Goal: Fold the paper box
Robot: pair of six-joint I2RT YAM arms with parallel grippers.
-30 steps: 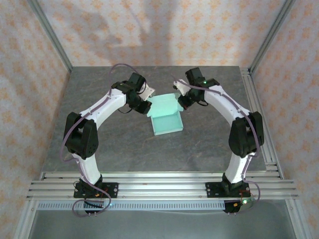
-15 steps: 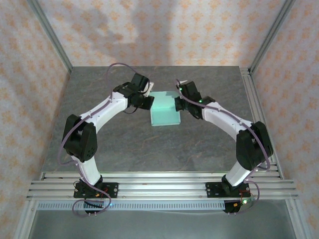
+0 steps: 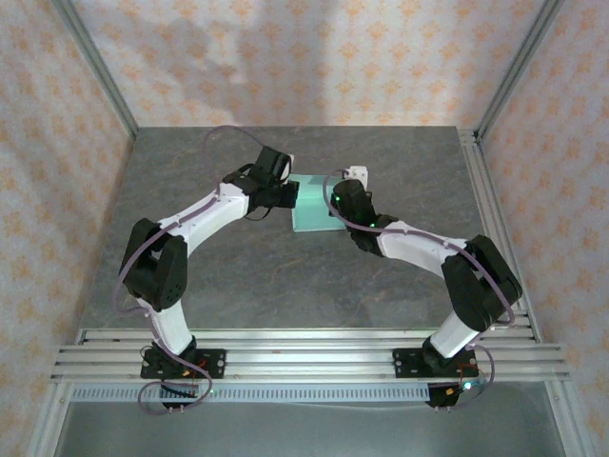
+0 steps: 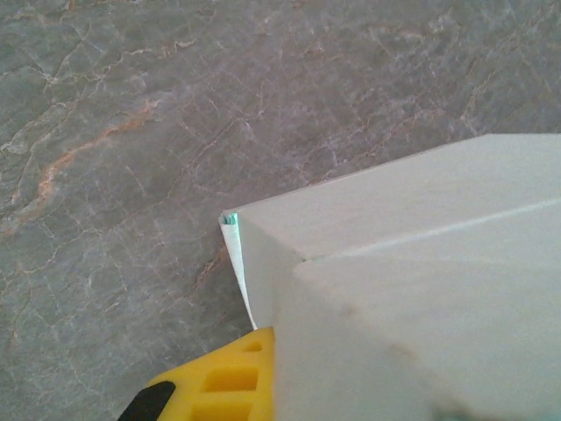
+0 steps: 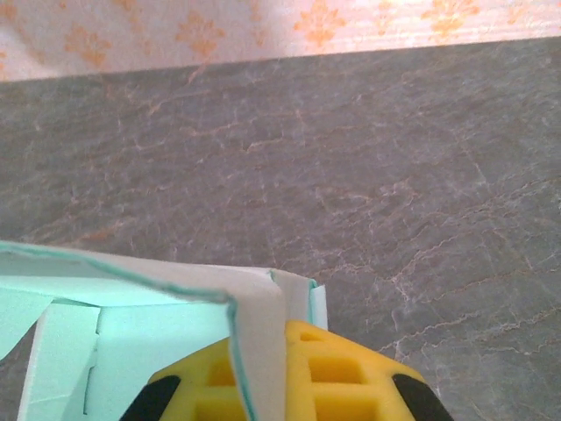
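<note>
The paper box [image 3: 310, 203] is pale mint card, partly folded, sitting between the two grippers at the middle of the table. My left gripper [image 3: 286, 195] is at its left edge. In the left wrist view the box's pale outer wall [image 4: 421, 289] covers the right side, and one yellow finger [image 4: 219, 381] presses against it while the other is hidden behind the card. My right gripper [image 3: 335, 198] is at the box's right edge. In the right wrist view its yellow fingers [image 5: 346, 373] pinch an upright wall of the box [image 5: 259, 338], with the mint inside [image 5: 131, 338] to the left.
The grey marbled tabletop [image 3: 238, 267] stretches out around the box. Aluminium frame rails [image 3: 304, 347] run along the near edge, and patterned walls enclose the back and sides.
The right arm has stayed at the box, its gripper turning at the right edge. The box has gone from tilted and spread to a squarer, more closed shape, and the left gripper shifted slightly right.
</note>
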